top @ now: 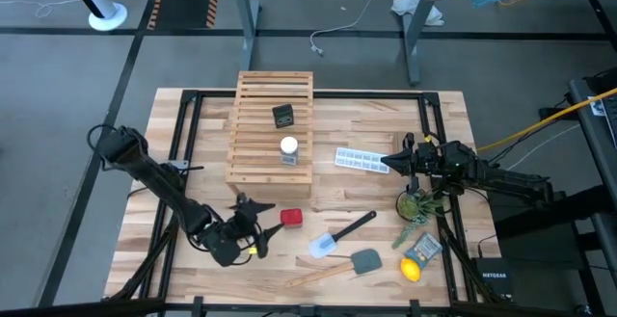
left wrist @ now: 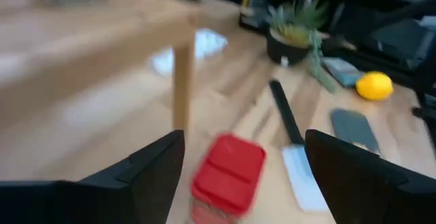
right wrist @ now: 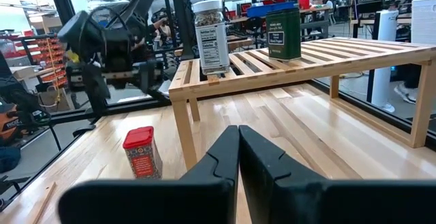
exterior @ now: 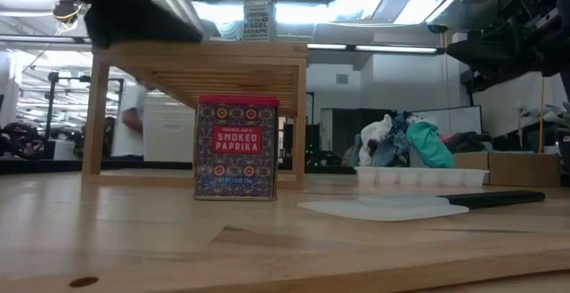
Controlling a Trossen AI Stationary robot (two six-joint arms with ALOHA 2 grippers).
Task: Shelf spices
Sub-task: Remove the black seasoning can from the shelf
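The red paprika tin stands upright on the table by the near right corner of the wooden slatted shelf. It also shows in the low view and the right wrist view. On top of the shelf stand the black container and the clear jar with the white lid. My left gripper is open, just left of the red tin; its fingers are apart from the tin. My right gripper is shut, near the table's right side.
A white ice-cube tray lies right of the shelf. A black-handled spatula, a grey spatula, a potted plant, a lemon and a small packet sit on the near right part of the table.
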